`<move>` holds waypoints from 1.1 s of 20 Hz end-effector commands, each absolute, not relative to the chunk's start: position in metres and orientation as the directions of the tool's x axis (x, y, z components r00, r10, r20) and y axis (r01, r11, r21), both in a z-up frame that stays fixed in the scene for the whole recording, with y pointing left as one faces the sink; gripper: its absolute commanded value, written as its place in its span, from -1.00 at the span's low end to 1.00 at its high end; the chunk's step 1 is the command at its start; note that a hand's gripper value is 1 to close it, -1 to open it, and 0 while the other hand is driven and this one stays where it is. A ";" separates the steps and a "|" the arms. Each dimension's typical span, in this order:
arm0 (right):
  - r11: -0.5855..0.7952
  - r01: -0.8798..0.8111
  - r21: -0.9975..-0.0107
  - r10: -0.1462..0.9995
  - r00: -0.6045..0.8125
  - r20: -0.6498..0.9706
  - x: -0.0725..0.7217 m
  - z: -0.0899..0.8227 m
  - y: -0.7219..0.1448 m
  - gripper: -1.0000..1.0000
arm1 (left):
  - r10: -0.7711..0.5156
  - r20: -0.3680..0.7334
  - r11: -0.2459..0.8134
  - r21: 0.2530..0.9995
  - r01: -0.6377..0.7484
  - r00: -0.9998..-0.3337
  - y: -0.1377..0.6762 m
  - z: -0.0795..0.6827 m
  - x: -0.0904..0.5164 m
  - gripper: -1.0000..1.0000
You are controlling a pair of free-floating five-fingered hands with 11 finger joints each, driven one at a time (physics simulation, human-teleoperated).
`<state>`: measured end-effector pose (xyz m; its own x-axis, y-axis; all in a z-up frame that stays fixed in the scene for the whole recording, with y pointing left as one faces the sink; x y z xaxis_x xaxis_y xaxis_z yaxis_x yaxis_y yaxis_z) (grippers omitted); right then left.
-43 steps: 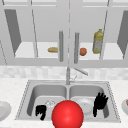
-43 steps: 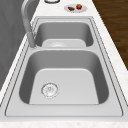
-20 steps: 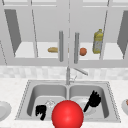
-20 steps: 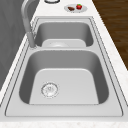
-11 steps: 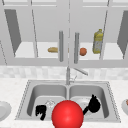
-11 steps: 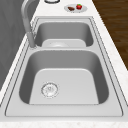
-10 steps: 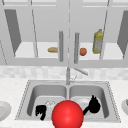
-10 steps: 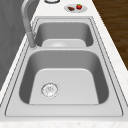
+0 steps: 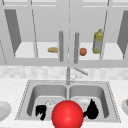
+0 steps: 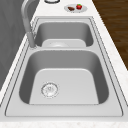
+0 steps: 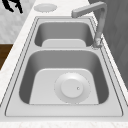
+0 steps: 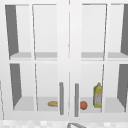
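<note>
In the front view the left hand (image 9: 40,111) hovers before the sink's (image 9: 25,100) left basin, fingers apart, open and empty. Just right of it floats a red ball (image 9: 67,114), in front of the sink. The right hand (image 9: 92,110) hangs beside the ball; whether it grips anything, I cannot tell.
</note>
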<state>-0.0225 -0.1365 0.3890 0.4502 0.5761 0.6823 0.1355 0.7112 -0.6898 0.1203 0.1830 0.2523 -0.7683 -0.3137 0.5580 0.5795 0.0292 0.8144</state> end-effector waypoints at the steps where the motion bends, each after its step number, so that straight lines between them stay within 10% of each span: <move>1: 0.779 0.224 -0.586 0.461 0.429 0.777 -0.034 0.391 -0.129 -1.00 | -0.314 0.558 0.029 0.814 0.580 -0.768 0.183 0.252 0.120 0.00; 22: 0.765 0.469 -0.441 0.273 0.385 0.882 -0.059 0.424 -0.096 -1.00 | -0.314 0.558 0.029 0.814 0.580 -0.768 0.183 0.252 0.120 0.00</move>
